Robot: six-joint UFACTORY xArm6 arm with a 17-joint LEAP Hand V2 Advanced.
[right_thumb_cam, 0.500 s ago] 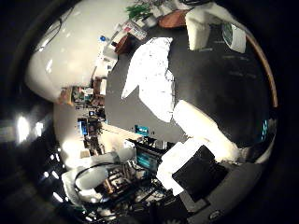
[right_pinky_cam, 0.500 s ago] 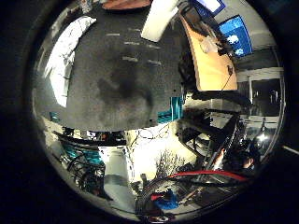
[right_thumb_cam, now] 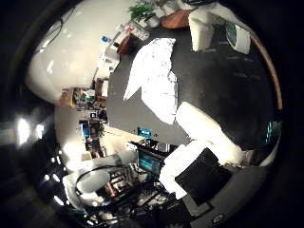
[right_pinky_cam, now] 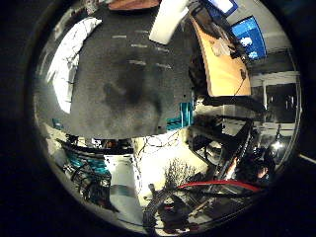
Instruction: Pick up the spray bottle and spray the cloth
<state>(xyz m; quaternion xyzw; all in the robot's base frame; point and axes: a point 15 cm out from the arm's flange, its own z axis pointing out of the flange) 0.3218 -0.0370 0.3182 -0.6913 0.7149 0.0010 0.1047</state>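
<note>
Cloth (right_thumb_cam: pixel 154 78) lies flat on dark table (right_pinky_cam: pixel 128 89) (whole in thumb-side view).

White finger segments (right_thumb_cam: pixel 204 128) cover part of the dark grey tabletop (right_thumb_cam: pixel 228 85); the white irregularly shaped cloth's (right_pinky_cam: pixel 64 69) far edge blurs out.

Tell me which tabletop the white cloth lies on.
The dark tabletop: the cloth lies flat on it. The wooden tabletop stands beside it.

Dark table (right_pinky_cam: pixel 128 79), wooden desk (right_pinky_cam: pixel 222 69) (beside it), potted plant (right_thumb_cam: pixel 142 10)
</note>
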